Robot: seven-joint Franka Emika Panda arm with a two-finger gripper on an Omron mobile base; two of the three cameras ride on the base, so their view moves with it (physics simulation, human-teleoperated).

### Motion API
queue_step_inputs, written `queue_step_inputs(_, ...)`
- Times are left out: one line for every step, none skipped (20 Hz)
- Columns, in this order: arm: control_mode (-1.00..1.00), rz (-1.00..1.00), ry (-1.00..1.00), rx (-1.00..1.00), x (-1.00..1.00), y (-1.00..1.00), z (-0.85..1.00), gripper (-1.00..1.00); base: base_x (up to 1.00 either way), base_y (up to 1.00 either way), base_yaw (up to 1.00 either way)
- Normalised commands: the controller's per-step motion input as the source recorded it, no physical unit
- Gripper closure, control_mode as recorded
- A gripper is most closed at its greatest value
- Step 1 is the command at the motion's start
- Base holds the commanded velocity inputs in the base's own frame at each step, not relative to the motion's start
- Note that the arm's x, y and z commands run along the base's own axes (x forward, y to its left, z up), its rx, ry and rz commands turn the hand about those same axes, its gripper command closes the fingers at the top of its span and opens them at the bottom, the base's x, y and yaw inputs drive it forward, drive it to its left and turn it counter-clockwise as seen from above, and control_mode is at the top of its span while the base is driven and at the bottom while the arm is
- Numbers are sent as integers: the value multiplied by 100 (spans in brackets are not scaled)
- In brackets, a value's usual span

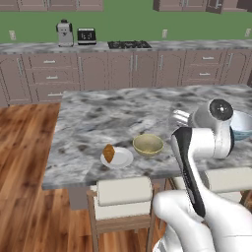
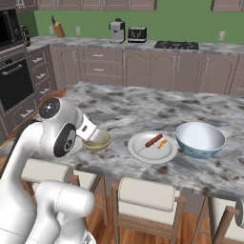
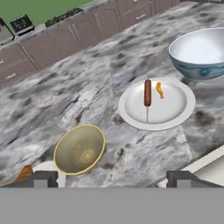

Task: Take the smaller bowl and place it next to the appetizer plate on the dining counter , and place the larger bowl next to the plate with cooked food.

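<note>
On the dining counter [image 1: 98, 113] the smaller bowl [image 1: 148, 144], plain olive-tan, stands upright just right of the appetizer plate [image 1: 118, 158] with its brown wedge. In the hand view the smaller bowl [image 3: 80, 148] lies low and left, the appetizer plate [image 3: 54, 175] peeking in at the bottom left corner. The plate with cooked food [image 3: 156, 105] holds a sausage stick, and the larger bowl [image 3: 199, 52], white with blue pattern, stands beside it. My gripper [image 3: 114, 179] is open above the counter's near edge, fingertips wide apart with nothing between them. My arm hides part of the smaller bowl [image 2: 97, 139].
Cushioned stools [image 1: 123, 192] [image 2: 145, 195] stand tucked under the counter's near edge. The back counter [image 1: 162, 47] carries a stove top, a toaster [image 1: 86, 36] and a coffee machine [image 1: 64, 33]. A wall oven [image 2: 14, 81] is at the left.
</note>
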Motion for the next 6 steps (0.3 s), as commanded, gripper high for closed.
queue_step_inputs(-100, 0, -10, 0, -84, 6, 99, -100, 0, 0, 0)
queue_step_inputs(-100, 0, -10, 0, -69, 14, 97, -100, 0, 0, 0)
queue_step_inputs(-100, 0, -9, 0, -50, 22, 97, -100, 0, 0, 0)
queue_step_inputs(-100, 0, -9, -3, -20, 32, 94, -100, 0, 0, 0)
queue_step_inputs(-100, 0, -9, -5, 0, 39, 91, -100, 0, 0, 0)
queue_step_inputs(-100, 0, -8, -5, 0, 40, 91, -100, 0, 0, 0)
